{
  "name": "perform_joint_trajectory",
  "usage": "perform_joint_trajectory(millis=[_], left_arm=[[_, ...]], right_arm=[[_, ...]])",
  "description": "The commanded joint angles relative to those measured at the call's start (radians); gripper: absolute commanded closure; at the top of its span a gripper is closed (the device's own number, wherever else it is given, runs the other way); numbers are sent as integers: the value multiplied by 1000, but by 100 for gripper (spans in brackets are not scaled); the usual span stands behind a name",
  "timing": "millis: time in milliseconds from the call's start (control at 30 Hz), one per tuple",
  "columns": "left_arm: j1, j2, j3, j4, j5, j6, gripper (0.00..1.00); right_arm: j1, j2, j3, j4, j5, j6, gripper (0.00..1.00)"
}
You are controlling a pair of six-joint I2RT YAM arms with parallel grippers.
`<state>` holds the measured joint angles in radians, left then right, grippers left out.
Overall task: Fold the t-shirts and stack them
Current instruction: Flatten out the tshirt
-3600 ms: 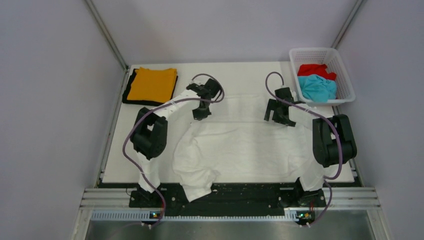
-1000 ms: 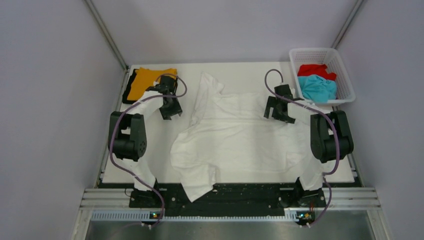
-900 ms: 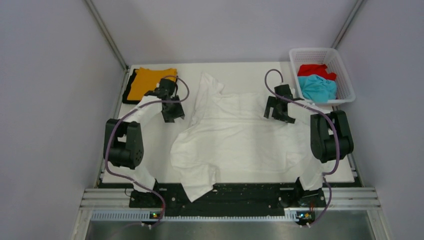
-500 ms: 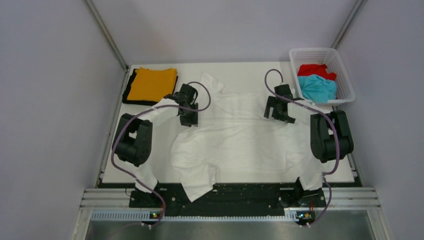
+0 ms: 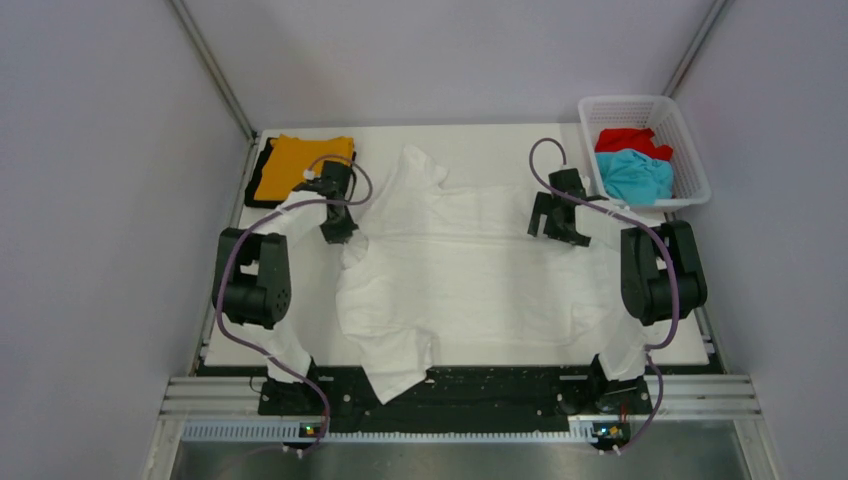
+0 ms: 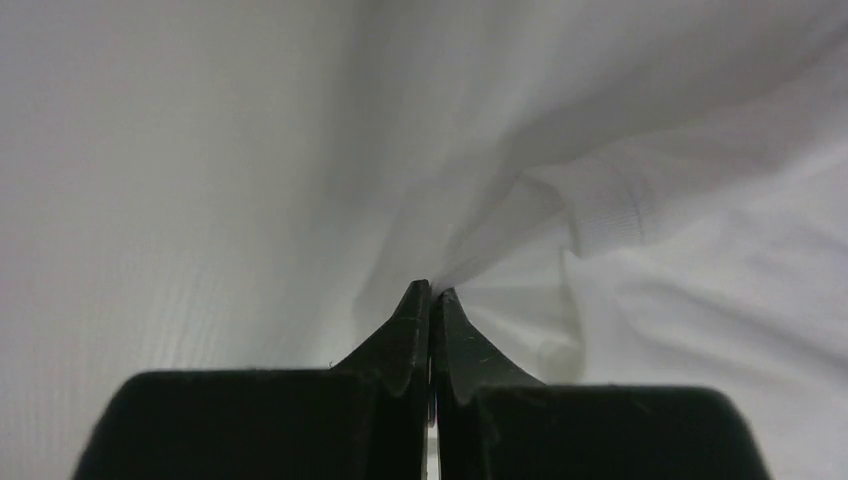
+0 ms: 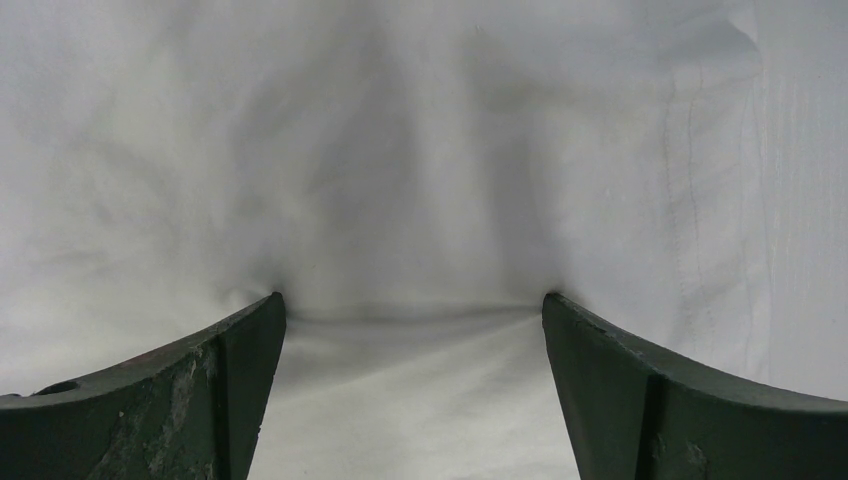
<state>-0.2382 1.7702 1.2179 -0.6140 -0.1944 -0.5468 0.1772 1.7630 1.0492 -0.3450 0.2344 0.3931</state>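
The white t-shirt [image 5: 480, 270] lies spread across the middle of the table, one sleeve hanging over the near edge. My left gripper [image 5: 338, 232] is at its left edge; in the left wrist view this gripper [image 6: 432, 290] is shut on a pinch of white cloth [image 6: 600, 200]. My right gripper [image 5: 556, 226] is open and pressed down on the shirt's upper right; its fingertips [image 7: 272, 305] dent the cloth [image 7: 420, 180]. The folded orange t-shirt [image 5: 303, 165] lies on the black t-shirt [image 5: 257, 185] at the back left. The red [image 5: 630, 140] and teal [image 5: 636, 176] t-shirts are crumpled in the basket.
The white lattice basket [image 5: 690, 150] stands at the back right corner. Grey walls close in the table on both sides and at the back. A black rail with the arm bases [image 5: 500, 385] runs along the near edge.
My left gripper went right to the shirt's left edge, shut on the cloth, and has now moved back left with it, drawing that edge outward. The right arm has not moved.
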Motion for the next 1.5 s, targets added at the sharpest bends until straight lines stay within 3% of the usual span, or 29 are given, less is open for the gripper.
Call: perform_joint_trajectory(millis=[0, 33, 100, 167, 367, 567, 800, 1000, 1233, 1367, 1467], left_arm=[[136, 25, 6, -104, -75, -127, 88], [138, 30, 12, -109, -65, -123, 77], [137, 11, 11, -86, -1, -101, 41], [137, -37, 2, -44, 75, -80, 26], [130, -120, 39, -27, 168, -40, 25], [74, -102, 68, -4, 249, -15, 22], [31, 39, 90, 56, 343, -14, 21], [31, 197, 184, 73, 335, -16, 21], [33, 443, 457, 48, 358, 17, 21], [33, 613, 762, -53, 380, 29, 21], [30, 634, 857, -83, 422, 28, 19]], right_arm=[[-14, 57, -4, -46, 1, -12, 1], [-14, 55, -4, -47, 1, -13, 1], [-14, 52, -5, -47, 5, -13, 1], [-14, 47, -5, -47, 6, -15, 1], [-13, 35, 0, -47, 4, -19, 1], [-14, 7, -3, -34, -20, -22, 1], [-13, -1, -3, -14, -13, -19, 1], [-16, 61, 39, -30, 4, -12, 1], [-44, 181, 174, -42, 38, -33, 1], [-53, 247, 299, -68, 87, -64, 1], [-53, 236, 356, -82, 90, -76, 1]])
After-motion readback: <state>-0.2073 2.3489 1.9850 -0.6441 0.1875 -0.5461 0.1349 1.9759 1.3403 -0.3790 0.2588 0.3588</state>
